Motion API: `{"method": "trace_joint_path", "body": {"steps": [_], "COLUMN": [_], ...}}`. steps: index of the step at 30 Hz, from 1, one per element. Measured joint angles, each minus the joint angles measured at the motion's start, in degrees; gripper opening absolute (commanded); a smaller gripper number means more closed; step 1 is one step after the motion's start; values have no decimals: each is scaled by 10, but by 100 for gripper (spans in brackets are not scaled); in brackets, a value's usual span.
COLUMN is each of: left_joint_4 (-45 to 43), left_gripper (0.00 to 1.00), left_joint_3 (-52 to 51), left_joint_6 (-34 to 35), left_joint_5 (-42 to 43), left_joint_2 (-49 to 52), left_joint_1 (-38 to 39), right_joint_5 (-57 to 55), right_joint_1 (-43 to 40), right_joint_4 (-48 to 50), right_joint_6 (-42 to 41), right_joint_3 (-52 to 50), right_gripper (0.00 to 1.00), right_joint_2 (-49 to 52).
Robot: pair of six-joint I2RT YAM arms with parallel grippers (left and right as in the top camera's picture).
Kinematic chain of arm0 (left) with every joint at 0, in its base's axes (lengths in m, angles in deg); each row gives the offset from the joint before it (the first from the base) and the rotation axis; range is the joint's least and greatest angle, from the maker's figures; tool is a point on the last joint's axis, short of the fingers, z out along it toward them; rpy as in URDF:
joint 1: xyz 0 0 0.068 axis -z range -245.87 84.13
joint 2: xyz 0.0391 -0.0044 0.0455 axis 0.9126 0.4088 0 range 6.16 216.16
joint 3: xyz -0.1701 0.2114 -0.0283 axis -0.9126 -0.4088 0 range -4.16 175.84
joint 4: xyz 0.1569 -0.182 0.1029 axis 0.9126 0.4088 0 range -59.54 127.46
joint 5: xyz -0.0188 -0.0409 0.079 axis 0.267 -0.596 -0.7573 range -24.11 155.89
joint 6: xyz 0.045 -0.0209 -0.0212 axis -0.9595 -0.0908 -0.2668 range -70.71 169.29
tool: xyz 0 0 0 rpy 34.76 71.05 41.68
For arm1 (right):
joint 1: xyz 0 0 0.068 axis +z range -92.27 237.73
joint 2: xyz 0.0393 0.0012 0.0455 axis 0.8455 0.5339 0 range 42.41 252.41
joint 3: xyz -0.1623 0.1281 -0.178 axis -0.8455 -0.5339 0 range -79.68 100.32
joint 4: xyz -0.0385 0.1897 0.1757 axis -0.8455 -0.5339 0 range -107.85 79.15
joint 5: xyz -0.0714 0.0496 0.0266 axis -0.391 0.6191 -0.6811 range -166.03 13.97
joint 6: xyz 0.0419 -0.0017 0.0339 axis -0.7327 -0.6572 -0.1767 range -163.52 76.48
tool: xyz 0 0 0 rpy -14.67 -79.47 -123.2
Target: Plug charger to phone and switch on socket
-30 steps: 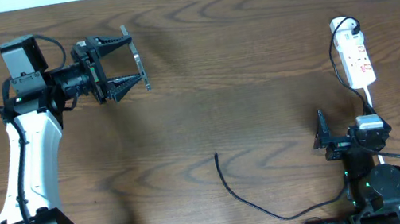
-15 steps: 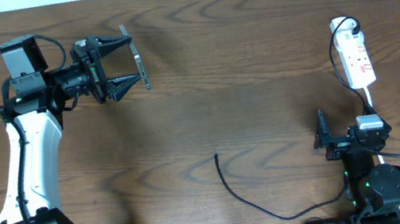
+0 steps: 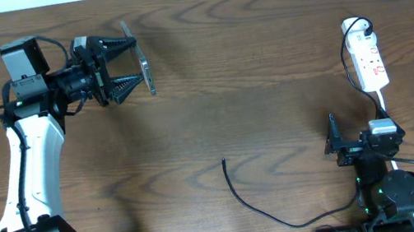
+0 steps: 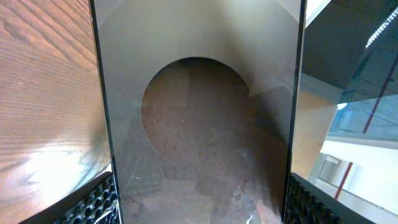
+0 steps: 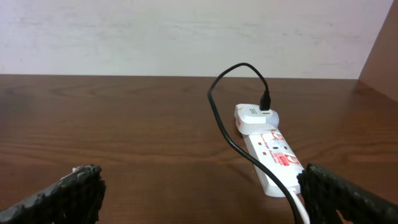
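Overhead: left gripper (image 3: 131,60) far left of table (image 3: 260,32), clamped on phone (image 3: 145,67), phone held on edge. Charger (image 3: 241,198) lies loose at front centre, free plug (image 3: 224,161) well apart from phone. Socket (image 3: 367,57) far right. Right gripper (image 3: 333,139) front right, jaws spread, nothing held.

Left wrist: phone (image 4: 199,124) fills gap between pads (image 4: 93,202); glossy face, round reflection.

Right wrist: socket (image 5: 273,158) ahead on table; charger (image 5: 227,134) plugged into white adapter (image 5: 255,117) at far end. Fingers (image 5: 74,190) wide apart.

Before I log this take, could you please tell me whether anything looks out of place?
Only the phone: it is off the table, clamped edge-on in the left gripper, far from the charger, whose free end lies loose mid-table. Nothing looks spilled or damaged.
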Motion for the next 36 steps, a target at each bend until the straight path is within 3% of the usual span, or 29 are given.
{"method": "trace_joint_path", "body": {"steps": [21, 25, 28, 32, 36], "left_joint_4": [0, 0, 0, 0, -1], "left_gripper": [7, 7, 7, 7, 7], "left_joint_3": [0, 0, 0, 0, 0], "left_joint_6": [-16, -16, -16, -16, -16], "left_joint_5": [-5, -4, -4, -4, -4], "left_joint_2": [0, 0, 0, 0, 0], "left_joint_1": [0, 0, 0, 0, 0], "right_joint_5": [2, 36, 68, 87, 134], "right_joint_1": [0, 0, 0, 0, 0], "right_joint_4": [4, 31, -1, -44, -56], "right_joint_6": [-2, -9, -12, -13, -12], "right_joint_3": [0, 0, 17, 85, 213], "right_gripper": [99, 99, 99, 99, 99], "right_joint_2": [0, 0, 6, 61, 215]}}
